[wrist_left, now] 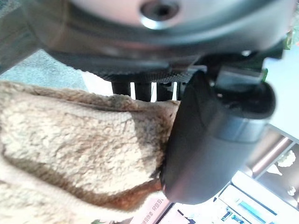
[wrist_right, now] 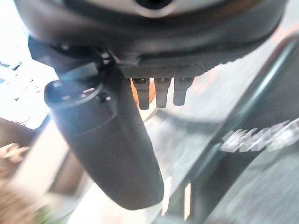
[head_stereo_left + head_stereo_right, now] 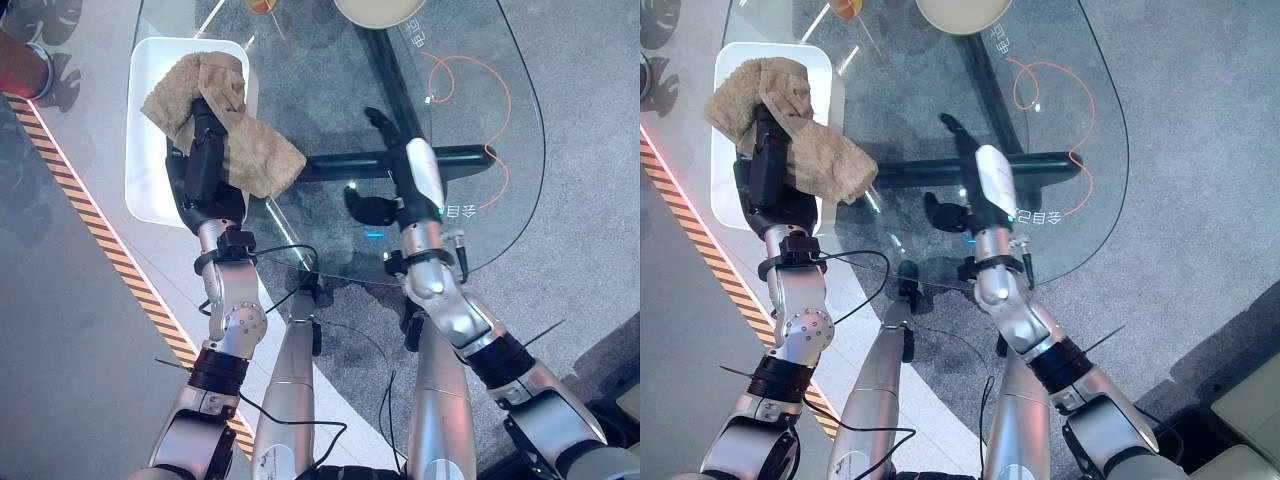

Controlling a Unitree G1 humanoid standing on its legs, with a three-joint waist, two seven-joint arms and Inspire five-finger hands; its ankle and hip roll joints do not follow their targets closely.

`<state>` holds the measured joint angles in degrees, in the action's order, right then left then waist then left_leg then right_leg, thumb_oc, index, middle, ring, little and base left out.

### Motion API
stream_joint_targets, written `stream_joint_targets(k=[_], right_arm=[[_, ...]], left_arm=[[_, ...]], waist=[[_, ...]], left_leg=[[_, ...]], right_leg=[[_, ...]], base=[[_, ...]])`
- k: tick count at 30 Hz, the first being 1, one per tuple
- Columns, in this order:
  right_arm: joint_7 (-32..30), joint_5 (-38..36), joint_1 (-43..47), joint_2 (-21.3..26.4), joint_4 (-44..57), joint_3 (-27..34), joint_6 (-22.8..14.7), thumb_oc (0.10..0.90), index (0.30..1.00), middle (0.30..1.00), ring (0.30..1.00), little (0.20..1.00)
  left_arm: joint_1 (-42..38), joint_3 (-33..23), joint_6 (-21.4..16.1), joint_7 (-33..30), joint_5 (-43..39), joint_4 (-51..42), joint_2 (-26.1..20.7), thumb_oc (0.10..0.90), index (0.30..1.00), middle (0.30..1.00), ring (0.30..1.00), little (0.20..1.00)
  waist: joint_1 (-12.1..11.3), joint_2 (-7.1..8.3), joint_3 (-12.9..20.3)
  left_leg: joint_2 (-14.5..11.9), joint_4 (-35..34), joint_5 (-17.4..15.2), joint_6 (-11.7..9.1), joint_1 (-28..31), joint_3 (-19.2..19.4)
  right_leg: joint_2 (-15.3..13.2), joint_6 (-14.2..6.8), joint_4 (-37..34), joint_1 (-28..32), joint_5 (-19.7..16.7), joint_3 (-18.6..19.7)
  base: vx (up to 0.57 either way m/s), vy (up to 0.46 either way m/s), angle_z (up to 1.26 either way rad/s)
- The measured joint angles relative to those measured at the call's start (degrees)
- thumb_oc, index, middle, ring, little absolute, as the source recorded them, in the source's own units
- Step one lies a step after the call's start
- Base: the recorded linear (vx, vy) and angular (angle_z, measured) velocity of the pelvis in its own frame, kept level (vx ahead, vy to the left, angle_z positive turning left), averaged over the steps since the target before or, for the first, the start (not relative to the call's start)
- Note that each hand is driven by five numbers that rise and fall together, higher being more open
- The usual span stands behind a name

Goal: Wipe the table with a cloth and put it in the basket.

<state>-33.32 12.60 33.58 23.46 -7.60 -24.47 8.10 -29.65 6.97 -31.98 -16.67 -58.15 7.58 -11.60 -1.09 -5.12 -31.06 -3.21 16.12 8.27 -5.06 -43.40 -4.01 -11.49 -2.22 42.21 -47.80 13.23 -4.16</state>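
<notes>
A tan fluffy cloth (image 3: pixel 245 145) is draped over my left hand (image 3: pixel 205 170), which is shut on it, thumb (image 1: pixel 205 140) pressed against the cloth (image 1: pixel 70 154). Hand and cloth hang over the white basket (image 3: pixel 150 195), which stands by the left edge of the glass table (image 3: pixel 330 100). One end of the cloth (image 3: pixel 740 100) lies over the basket's far part, the other hangs over the glass just right of the basket. My right hand (image 3: pixel 420 170) hovers open over the middle of the glass, fingers straight, thumb (image 2: pixel 112 149) spread, holding nothing.
A beige bowl (image 3: pixel 385 10) and a small orange item (image 3: pixel 262 5) sit at the table's far edge. An orange cable (image 3: pixel 470 80) loops at the table's right part. Striped hazard tape (image 3: pixel 100 240) runs along the floor on the left.
</notes>
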Motion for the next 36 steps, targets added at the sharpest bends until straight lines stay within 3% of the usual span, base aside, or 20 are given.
stream_joint_targets(k=[3, 11, 17, 24, 36], right_arm=[[-5.57, 0.76, -2.88, 1.31, -2.35, 4.63, -0.61, 0.8, 0.9, 0.9, 0.9, 0.9], [-13.18, -2.09, -5.8, 4.36, -9.66, 11.87, -3.0, 0.8, 0.9, 0.9, 0.9, 0.9], [-15.79, -4.76, -5.73, 4.95, -15.75, 12.39, -5.64, 0.8, 0.9, 0.9, 0.9, 0.9], [-18.63, -11.73, -3.78, 5.01, -30.12, 13.22, -9.24, 0.8, 0.9, 0.9, 0.9, 0.9], [-17.53, -18.14, 0.15, 5.2, -53.97, 13.19, -13.41, 0.8, 0.9, 0.9, 0.9, 0.9]], left_arm=[[0.26, -1.46, -0.81, -0.05, 0.22, 0.12, -0.1, 0.1, 0.3, 0.3, 0.3, 0.2], [0.82, -3.63, -1.33, -0.06, 0.2, 1.14, -0.72, 0.1, 0.3, 0.3, 0.3, 0.2], [0.75, -3.63, -1.46, -0.05, -0.21, 2.51, -2.17, 0.1, 0.3, 0.3, 0.3, 0.2], [-1.02, -3.74, -2.09, -0.51, -0.85, 7.42, -5.71, 0.1, 0.3, 0.3, 0.3, 0.2], [-11.35, -3.39, -2.18, -12.74, 5.84, 19.44, -14.83, 0.1, 0.3, 0.3, 0.3, 0.2]], waist=[[0.62, 0.03, -0.02], [1.51, 0.05, -0.03], [1.53, 0.08, -0.05], [1.46, 0.14, -0.08], [1.65, 0.16, -0.09]], left_leg=[[0.0, 0.07, -0.11, 0.15, 0.0, 0.13], [-0.07, 1.01, -0.68, 0.43, -0.04, 0.26], [-0.08, 1.08, -0.9, 0.58, -0.09, 0.32], [-0.13, 1.04, -0.97, 0.53, -0.2, 0.37], [-0.52, 1.01, -0.92, 0.42, -0.72, 0.39]], right_leg=[[0.0, -0.03, -0.08, 0.01, 0.01, 0.08], [0.13, -0.09, -0.11, 0.21, -0.04, 0.3], [0.18, -0.15, -0.37, 0.25, -0.05, 0.4], [0.23, -0.21, -0.52, 0.19, -0.03, 0.45], [0.6, -0.08, -0.5, -0.42, -0.16, 0.46]], base=[[0.0, 0.0, 0.0], [0.0, -0.002, -0.01], [0.0, 0.0, 0.0], [0.0, 0.0, 0.0], [0.0, 0.0, 0.0]])
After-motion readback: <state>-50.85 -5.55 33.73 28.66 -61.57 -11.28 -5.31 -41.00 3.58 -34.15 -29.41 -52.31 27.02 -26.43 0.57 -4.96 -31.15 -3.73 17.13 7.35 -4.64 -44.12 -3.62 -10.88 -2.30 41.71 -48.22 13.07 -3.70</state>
